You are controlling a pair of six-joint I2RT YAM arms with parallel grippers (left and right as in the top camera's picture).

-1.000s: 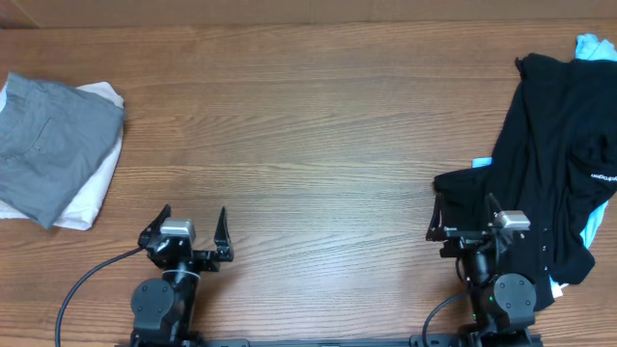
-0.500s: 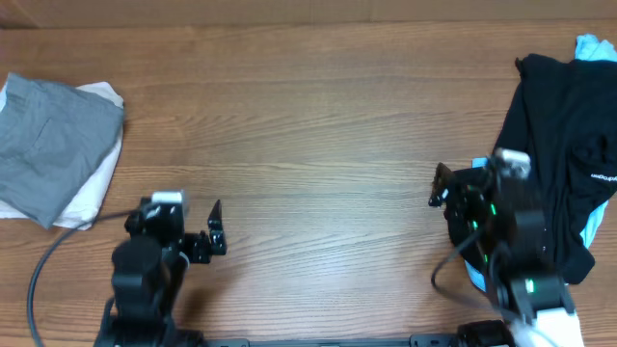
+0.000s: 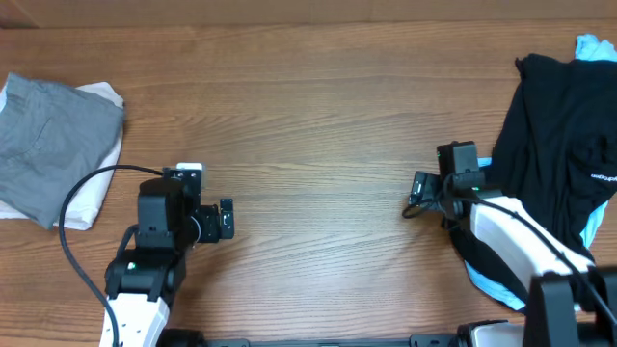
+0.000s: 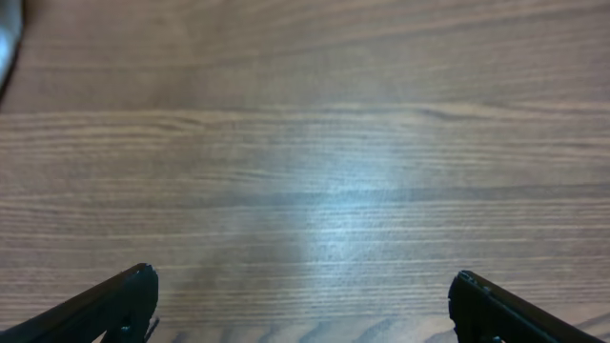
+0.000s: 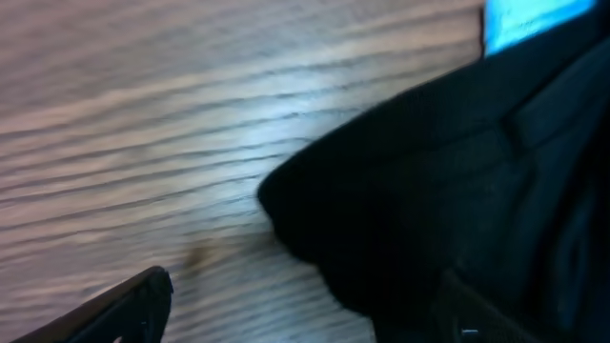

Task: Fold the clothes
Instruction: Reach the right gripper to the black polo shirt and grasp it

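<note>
A large black shirt (image 3: 559, 135) with small white lettering lies crumpled at the table's right edge. A light blue shirt (image 3: 592, 45) peeks out from under it at the far corner and near the front. My right gripper (image 3: 424, 188) is open at the black shirt's left edge. In the right wrist view the black shirt's rounded edge (image 5: 429, 191) lies just ahead of the open right gripper (image 5: 305, 305), with one finger over the cloth and a bit of blue fabric (image 5: 524, 19) beyond. My left gripper (image 3: 224, 218) is open and empty over bare wood, as the left wrist view (image 4: 303, 300) shows.
A folded grey garment (image 3: 53, 145) lies on a folded white one (image 3: 96, 188) at the table's left edge. A black cable (image 3: 82, 193) loops from the left arm. Wooden table surface (image 3: 318, 116) spans the middle.
Both arms have turned, and the right one has come down toward the table. The right gripper has moved to the black shirt's left edge. The clothes have not moved.
</note>
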